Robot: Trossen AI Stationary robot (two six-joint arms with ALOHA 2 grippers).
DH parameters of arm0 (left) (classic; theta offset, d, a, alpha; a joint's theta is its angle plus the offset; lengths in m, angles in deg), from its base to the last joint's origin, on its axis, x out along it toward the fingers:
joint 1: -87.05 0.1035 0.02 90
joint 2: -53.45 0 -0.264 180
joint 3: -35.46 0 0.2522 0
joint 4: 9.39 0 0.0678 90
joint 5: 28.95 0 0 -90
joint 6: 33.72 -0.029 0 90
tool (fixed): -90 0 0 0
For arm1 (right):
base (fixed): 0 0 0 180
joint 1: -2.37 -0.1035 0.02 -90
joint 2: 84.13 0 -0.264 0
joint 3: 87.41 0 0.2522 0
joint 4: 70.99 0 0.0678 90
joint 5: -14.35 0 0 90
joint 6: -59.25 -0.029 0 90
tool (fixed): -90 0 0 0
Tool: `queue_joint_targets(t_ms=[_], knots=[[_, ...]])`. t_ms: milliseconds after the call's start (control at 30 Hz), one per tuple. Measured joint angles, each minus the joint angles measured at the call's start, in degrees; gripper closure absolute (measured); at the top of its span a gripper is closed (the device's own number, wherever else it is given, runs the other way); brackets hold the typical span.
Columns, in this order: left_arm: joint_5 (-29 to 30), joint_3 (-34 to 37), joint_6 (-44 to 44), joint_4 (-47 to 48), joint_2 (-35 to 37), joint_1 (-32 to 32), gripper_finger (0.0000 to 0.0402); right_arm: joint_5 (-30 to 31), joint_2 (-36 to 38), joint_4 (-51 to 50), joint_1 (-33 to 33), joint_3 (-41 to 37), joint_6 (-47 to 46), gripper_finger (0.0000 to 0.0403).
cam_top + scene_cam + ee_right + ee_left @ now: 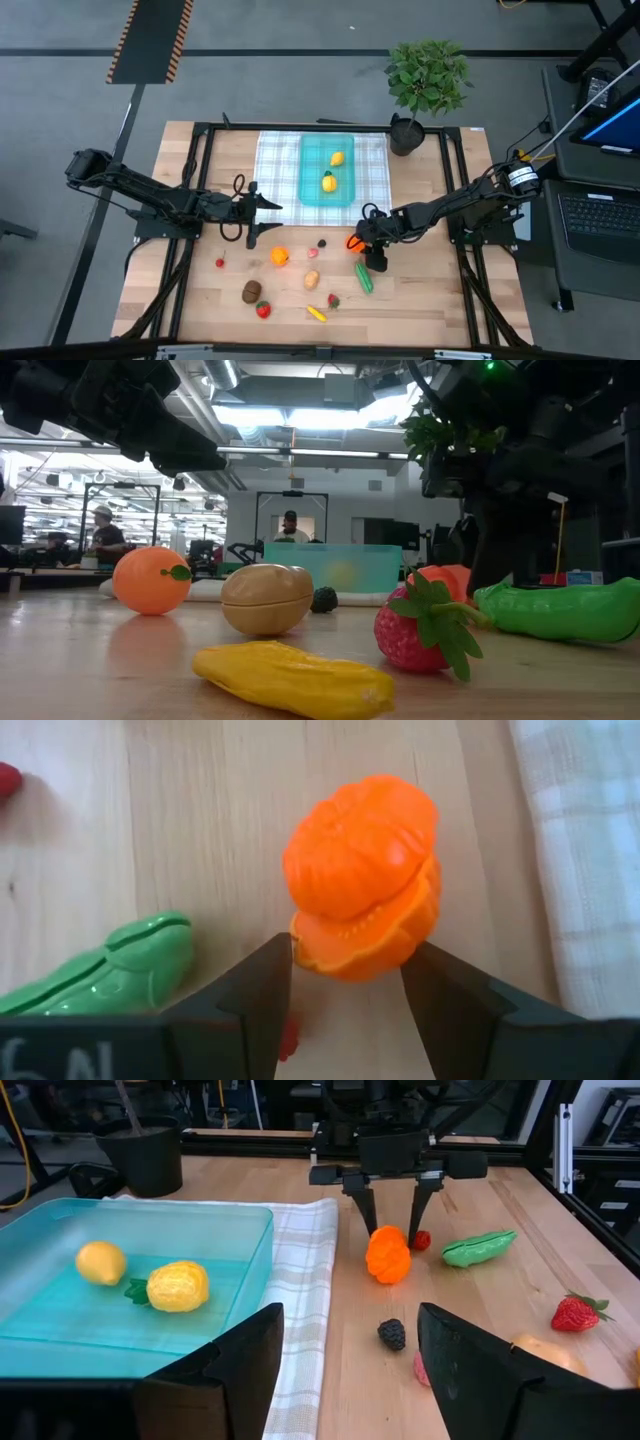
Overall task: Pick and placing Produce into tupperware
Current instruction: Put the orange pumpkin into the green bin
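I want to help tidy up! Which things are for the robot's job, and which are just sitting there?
For the job: teal tupperware with two yellow fruits inside; loose toy produce on the table; orange ridged piece between the right gripper's fingers.

Just sitting there: potted plant, checked cloth, laptop.

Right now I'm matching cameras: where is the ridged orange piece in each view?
High: ridged orange piece at right arm's tip.
Low: behind the strawberry.
Left wrist: between far fingers.
Right wrist: centre.
Shared landmark: green pod beside it.
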Motion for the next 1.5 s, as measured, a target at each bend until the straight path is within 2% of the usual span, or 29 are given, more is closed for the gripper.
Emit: queue_joint_targets(t_ms=[800, 900, 1100, 1200, 1300, 1500], knots=[[0.0, 0.0, 0.0, 0.0, 0.0, 0.0, 0.0179, 0.0, 0.0, -0.9, 0.1, 0.0, 0.3, 0.0211], [0.0, 0.0, 0.0, 0.0, 0.0, 0.0, 0.0182, 0.0, 0.0, -1.0, 0.1, 0.0, 0.4, 0.0185], [0.0, 0.0, 0.0, 0.0, 0.0, 0.0, 0.0180, 0.1, 0.0, -1.1, 0.1, 0.0, 0.5, 0.0086], [0.0, 0.0, -0.1, 0.0, 0.0, 0.0, 0.0179, 0.1, 0.0, -1.1, 0.1, 0.0, 0.4, 0.0053], [0.0, 0.0, -0.4, 0.0, 0.0, 0.0, 0.0181, 0.1, 0.0, -1.0, 0.1, 0.0, 0.5, 0.0039], [0.0, 0.0, -0.4, 0.0, 0.0, 0.0, 0.0181, 0.2, 0.1, -0.3, 0.1, 0.0, -0.8, 0.0036]])
